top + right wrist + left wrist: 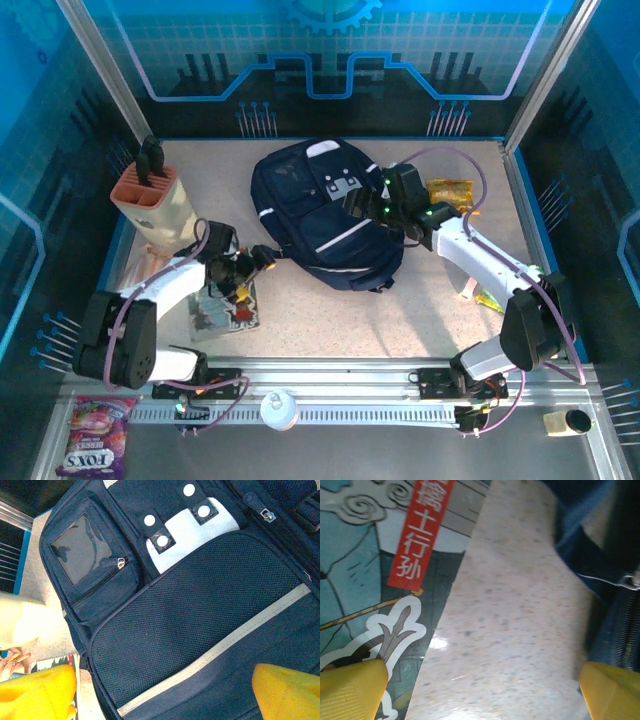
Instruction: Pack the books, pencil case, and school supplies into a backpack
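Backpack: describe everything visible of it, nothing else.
The backpack lies flat, front up, on the speckled table. It is dark navy fabric with a mesh panel crossed by a pale stripe, a grey patch with white snaps, and a small pocket with a clear window, its zip shut. A dark strap loop shows at its near edge. The open right pincer hangs over its front; contact cannot be told. The open left pincer sits beside its near-left corner.
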Controlling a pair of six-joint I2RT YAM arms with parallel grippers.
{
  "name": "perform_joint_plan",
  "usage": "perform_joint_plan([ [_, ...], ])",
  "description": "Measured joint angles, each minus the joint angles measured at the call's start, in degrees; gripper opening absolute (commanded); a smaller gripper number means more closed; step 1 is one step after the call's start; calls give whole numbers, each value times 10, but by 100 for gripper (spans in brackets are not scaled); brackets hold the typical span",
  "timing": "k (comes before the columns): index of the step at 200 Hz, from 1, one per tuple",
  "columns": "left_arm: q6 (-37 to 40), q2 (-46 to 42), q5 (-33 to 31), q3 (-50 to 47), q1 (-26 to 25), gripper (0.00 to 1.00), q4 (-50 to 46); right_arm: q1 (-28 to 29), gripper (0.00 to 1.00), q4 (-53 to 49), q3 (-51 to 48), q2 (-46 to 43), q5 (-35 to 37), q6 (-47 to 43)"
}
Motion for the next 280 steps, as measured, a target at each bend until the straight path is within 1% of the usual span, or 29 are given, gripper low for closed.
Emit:
perform_joint_plan([
  [29,-9,26,31,23,-13,99,28,4,91,0,0,1,0,-2],
  [53,6,21,28,54,-16,99,12,20,90,-5,12,12,1,-14],
  [73,33,-8,-9,74,-14,99,-34,42,90,-11,31,27,4,-26],
  [99,66,-58,-83,76,2,99,-103,74,90,-16,55,49,11,-42],
  [119,82,-64,-126,68,14,99,-131,98,90,-23,80,73,11,-56],
  [134,92,-57,-141,55,15,97,-139,116,89,-27,101,94,11,-67],
  [158,108,-24,-140,43,15,90,-137,138,89,-31,125,120,10,-77],
  [174,114,0,-130,41,14,87,-124,148,88,-35,134,133,8,-83],
  [210,131,33,-116,43,-12,79,-91,157,86,-44,146,149,4,-90],
  [236,135,54,-102,59,-44,77,-68,162,81,-45,159,165,-5,-96],
  [253,135,56,-96,65,-57,76,-63,168,76,-46,170,179,-9,-97],
  [267,135,54,-97,73,-59,75,-73,176,72,-49,181,192,-18,-100],
  [280,135,41,-99,79,-49,72,-85,186,68,-52,197,209,-24,-102],
])
